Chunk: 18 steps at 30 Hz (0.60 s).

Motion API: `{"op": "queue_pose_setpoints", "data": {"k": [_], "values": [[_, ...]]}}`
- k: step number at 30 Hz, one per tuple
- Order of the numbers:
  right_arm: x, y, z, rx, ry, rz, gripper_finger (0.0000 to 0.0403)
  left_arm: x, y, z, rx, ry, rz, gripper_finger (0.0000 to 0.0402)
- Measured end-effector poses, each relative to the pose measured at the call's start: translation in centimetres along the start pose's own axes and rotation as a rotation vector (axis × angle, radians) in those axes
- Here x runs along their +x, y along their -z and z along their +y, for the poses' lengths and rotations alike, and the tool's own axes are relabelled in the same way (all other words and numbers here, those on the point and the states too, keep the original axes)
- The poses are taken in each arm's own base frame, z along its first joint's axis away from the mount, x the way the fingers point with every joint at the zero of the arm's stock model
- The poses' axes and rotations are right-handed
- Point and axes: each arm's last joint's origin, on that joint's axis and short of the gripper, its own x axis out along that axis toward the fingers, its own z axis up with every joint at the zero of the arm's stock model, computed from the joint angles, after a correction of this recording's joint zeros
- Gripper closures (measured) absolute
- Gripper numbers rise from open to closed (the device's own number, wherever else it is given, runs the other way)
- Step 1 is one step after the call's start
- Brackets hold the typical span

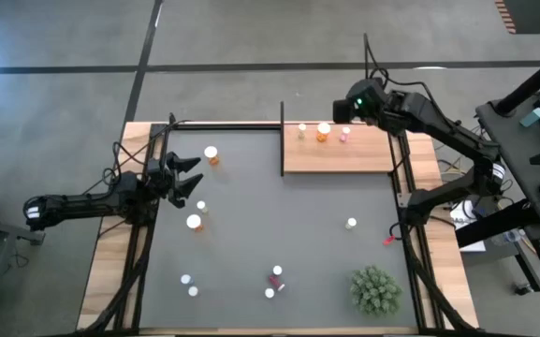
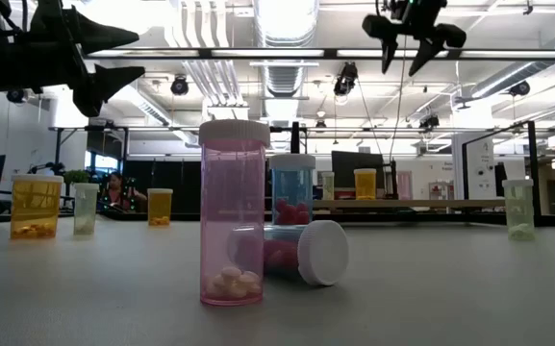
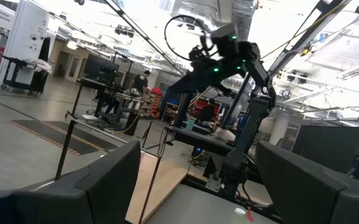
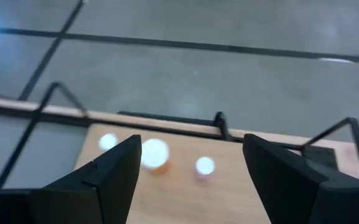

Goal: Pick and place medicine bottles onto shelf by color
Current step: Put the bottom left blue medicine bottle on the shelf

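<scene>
High view: the light-brown wooden shelf sits at upper centre-right, carrying three white-capped medicine bottles, one pale, one orange, one pink. Other bottles are scattered over the dark grey mat. The right hand hangs above the shelf's far edge; the left hand at mid-left is spread open, empty.

Low view: a clear pink bottle stands upright at centre.

Right wrist view: dark fingers stand apart, holding nothing.
</scene>
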Motion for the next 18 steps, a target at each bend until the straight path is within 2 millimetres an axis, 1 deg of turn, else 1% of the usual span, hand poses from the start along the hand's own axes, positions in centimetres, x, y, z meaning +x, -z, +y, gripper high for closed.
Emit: {"op": "queue_pose_setpoints", "data": {"k": [3,8,13,15,18], "values": [[-1.1,0.9,0.9,-0.042,-0.046,-0.007,0.0131,0.0,0.0,0.0,0.0,0.0,0.0,0.01],[-2.9,3.1,3.5,-0.116,-0.129,-0.059,0.0131,0.0,0.0,0.0,0.0,0.0,0.0,0.01],[-5.0,6.3,6.1,-0.186,-0.202,-0.163,0.0131,0.0,0.0,0.0,0.0,0.0,0.0,0.01],[-5.9,7.5,6.7,-0.213,-0.223,-0.199,0.0131,0.0,0.0,0.0,0.0,0.0,0.0,0.01],[-7.4,8.6,7.4,-0.205,-0.256,-0.25,0.0131,0.0,0.0,0.0,0.0,0.0,0.0,0.01]]}}
